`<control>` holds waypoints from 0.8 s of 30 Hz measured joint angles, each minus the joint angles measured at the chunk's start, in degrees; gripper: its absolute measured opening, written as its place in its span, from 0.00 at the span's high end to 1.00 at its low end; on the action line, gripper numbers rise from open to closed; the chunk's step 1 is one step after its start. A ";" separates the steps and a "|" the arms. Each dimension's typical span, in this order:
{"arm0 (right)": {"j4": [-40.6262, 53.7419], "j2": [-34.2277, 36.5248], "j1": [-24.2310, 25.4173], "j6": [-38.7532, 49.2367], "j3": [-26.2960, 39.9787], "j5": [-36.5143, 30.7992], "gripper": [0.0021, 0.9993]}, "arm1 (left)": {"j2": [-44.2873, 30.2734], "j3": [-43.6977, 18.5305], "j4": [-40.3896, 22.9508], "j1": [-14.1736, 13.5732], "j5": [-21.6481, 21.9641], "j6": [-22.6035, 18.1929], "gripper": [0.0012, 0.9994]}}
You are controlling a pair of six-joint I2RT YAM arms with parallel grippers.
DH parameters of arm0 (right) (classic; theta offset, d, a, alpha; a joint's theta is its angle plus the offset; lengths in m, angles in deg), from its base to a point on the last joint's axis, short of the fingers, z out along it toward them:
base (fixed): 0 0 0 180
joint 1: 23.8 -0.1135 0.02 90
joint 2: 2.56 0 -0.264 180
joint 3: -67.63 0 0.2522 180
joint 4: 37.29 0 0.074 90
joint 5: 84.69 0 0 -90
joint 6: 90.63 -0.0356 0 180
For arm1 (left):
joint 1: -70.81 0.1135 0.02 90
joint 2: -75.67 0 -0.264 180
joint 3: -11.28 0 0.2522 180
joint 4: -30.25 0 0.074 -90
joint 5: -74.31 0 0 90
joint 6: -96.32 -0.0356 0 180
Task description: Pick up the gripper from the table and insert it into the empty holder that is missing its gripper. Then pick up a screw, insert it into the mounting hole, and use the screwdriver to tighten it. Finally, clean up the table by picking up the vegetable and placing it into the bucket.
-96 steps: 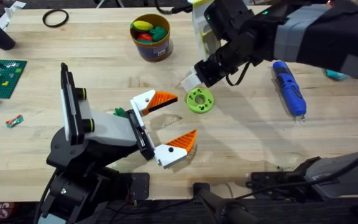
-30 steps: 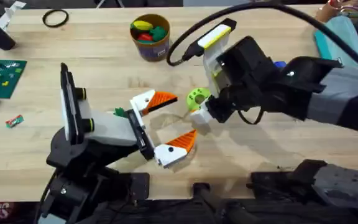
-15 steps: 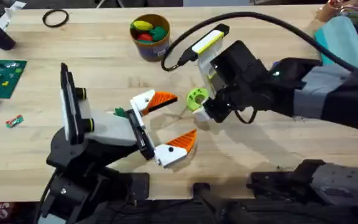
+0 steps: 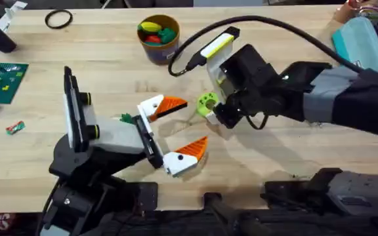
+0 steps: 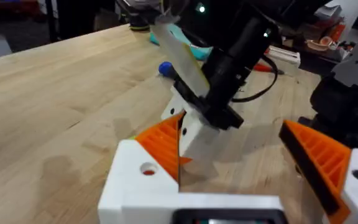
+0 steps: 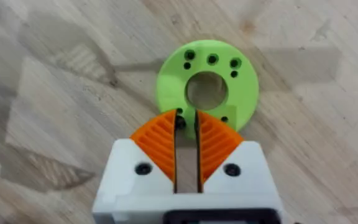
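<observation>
The left gripper (image 4: 176, 134) is held well above the table, fingers spread wide and empty — judged to be waiting. The right gripper (image 6: 187, 134) reaches across the middle, angled down, its orange pads (image 6: 211, 146) nearly together over the lime-green disc's (image 6: 207, 87) rim — whether they pinch anything, I cannot tell. The bucket (image 4: 159, 39) stands at the far edge, vegetables (image 4: 155, 31) already inside.

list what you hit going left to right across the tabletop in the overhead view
green board with small bricks → small candy-like piece → black ring → left pincer → lime-green disc → right pincer, right beside the disc → teal item at the far right edge. The bucket overlaps the left pincer's span, so it is left out.
</observation>
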State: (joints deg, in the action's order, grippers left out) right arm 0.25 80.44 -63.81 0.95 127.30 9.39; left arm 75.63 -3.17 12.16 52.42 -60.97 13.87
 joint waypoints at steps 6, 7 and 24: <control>-0.38 0.00 0.00 0.25 0.01 -0.22 0.98 | 0.01 0.00 -0.01 0.00 0.02 0.00 0.01; -0.55 0.00 0.00 0.18 0.02 -0.21 0.99 | 0.01 0.00 0.00 0.00 0.01 0.00 0.01; -0.05 0.00 0.00 0.18 0.60 -0.18 0.96 | 0.00 0.00 -0.01 0.00 0.02 0.00 0.01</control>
State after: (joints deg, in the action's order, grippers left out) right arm 0.20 80.44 -63.81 1.13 127.90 9.21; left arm 75.63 -3.17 12.15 52.42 -60.95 13.87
